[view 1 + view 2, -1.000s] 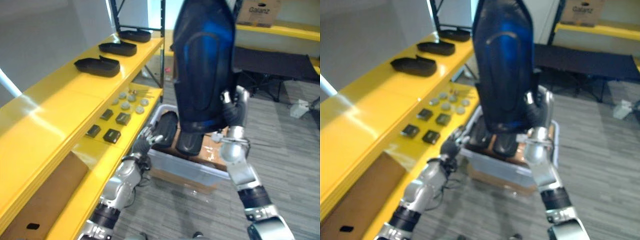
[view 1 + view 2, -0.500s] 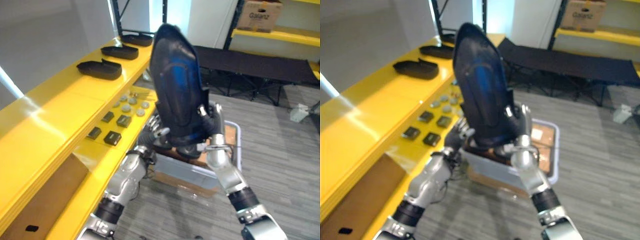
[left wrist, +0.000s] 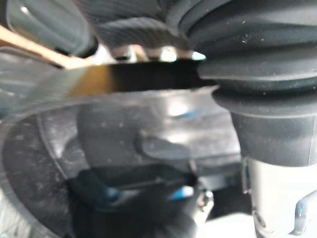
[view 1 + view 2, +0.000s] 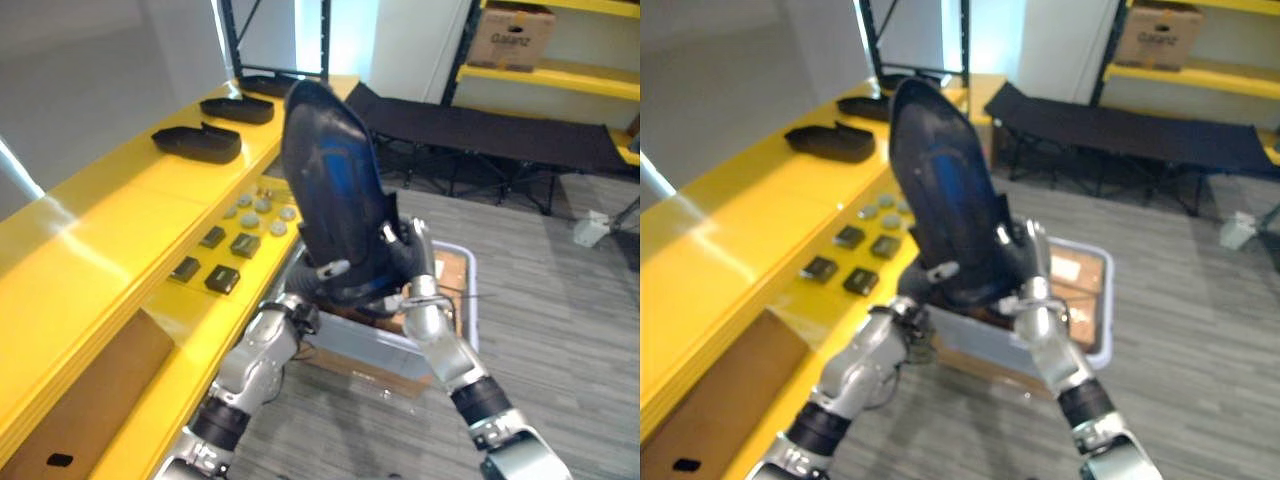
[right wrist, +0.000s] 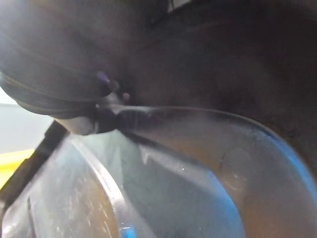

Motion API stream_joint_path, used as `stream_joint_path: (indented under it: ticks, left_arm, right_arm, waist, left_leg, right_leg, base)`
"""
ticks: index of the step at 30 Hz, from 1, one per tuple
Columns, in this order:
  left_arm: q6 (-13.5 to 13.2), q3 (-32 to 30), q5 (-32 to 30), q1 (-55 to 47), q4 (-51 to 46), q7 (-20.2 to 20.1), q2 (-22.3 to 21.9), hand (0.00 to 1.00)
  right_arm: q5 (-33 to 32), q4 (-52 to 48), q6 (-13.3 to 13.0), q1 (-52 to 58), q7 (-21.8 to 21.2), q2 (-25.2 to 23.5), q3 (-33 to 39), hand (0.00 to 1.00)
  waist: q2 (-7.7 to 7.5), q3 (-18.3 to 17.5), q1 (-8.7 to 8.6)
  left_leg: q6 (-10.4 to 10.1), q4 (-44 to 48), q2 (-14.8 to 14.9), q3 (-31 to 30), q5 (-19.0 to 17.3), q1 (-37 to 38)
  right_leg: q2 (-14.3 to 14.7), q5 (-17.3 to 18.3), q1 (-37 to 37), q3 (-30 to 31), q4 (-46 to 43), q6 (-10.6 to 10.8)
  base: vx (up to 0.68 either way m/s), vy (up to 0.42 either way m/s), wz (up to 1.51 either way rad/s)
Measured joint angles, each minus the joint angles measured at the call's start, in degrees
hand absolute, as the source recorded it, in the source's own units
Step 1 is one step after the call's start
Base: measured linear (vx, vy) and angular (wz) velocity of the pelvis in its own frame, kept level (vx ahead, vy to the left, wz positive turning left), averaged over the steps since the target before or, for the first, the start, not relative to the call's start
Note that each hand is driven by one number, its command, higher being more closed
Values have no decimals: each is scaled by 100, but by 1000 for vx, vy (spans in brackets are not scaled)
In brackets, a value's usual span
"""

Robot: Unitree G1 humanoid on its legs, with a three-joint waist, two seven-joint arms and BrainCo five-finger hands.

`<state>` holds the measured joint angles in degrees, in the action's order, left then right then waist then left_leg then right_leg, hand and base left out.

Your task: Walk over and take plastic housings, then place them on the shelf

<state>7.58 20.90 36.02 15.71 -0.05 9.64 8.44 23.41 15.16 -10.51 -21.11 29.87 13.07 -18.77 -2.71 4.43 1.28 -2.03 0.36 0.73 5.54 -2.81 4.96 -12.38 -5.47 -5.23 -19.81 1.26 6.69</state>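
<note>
The dark plastic housing [image 4: 330, 190] rises upright from the right robot hand [image 4: 413, 285], clamped on its lower end, with the left robot hand still open there (clear bin [image 4: 375, 345] beneath them, yellow shelf [image 4: 120, 230] left).

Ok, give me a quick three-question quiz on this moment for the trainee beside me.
1. True or false: the plastic housing lies inside the clear bin.
2. How many shelved housings sit on the top level of the yellow shelf?
3. What holds the plastic housing up? A: left hand alone. B: right hand alone. C: both hands.
Key: 1 false, it is held up above the bin; 2 three; 3 B.
</note>
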Motion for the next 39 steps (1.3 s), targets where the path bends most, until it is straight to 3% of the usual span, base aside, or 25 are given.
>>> stream_joint_path:
  ticks: [5, 11, 22, 24, 25, 33, 39]
  left_arm:
    - [-8, 0, -117, -91, -108, 280, -11, 100]
    - [-120, -175, -267, -273, -127, 393, -65, 100]
    - [-252, -200, -473, -417, -389, 786, -245, 100]
    - [-275, -188, -503, -467, -446, 798, -254, 100]
    - [-284, -186, -503, -473, -446, 797, -254, 100]
    - [-636, -229, -622, -475, -494, 754, -244, 100]
    - [-798, -226, -1635, -550, -852, 998, -245, 100]
  right_arm:
    - [-6, 104, -98, 45, 2, -125, -51, 100]
    - [-13, 102, -433, 171, 4, -212, -202, 100]
    - [-169, -317, -463, 497, 3, -283, -208, 100]
    - [-239, -337, -563, 575, 3, -294, -213, 100]
    - [-240, -338, -573, 588, 3, -297, -213, 0]
    - [-423, -624, -972, 894, -394, -280, -283, 0]
    - [-641, -746, -1179, 920, -414, -228, -405, 0]
  waist:
    - [-39, -26, 2]
    - [-44, -37, -25]
    - [-47, -39, -54]
    - [-47, -39, -56]
    - [-48, -40, -56]
    - [-49, -40, -58]
    - [-78, -58, -57]
  left_leg:
    - [1, -14, -8, 6, 1, 7]
    - [7, -230, -23, 59, 70, 125]
    - [7, -344, -32, 112, 93, 218]
    - [8, -374, -34, 123, 94, 250]
    - [8, -376, -35, 127, 94, 254]
    - [7, -393, -33, 154, 92, 281]
    - [7, -397, -30, 188, 91, 295]
  right_leg:
    - [0, 0, -15, -13, 11, 0]
    - [-3, 1, -1, -7, 9, 1]
    - [-6, 1, 18, -5, 11, 2]
    - [-6, 1, 18, 1, 11, 2]
    - [-6, 1, 18, 3, 11, 3]
    - [-4, 1, 17, 32, 14, 2]
    - [4, 1, 19, 80, 31, 2]
  base:
    - [0, 0, 0]
    - [-2, 3, -3]
    - [2, 2, -1]
    - [0, 0, 0]
    - [0, 1, -3]
    - [0, 0, 0]
    - [-12, -3, -3]
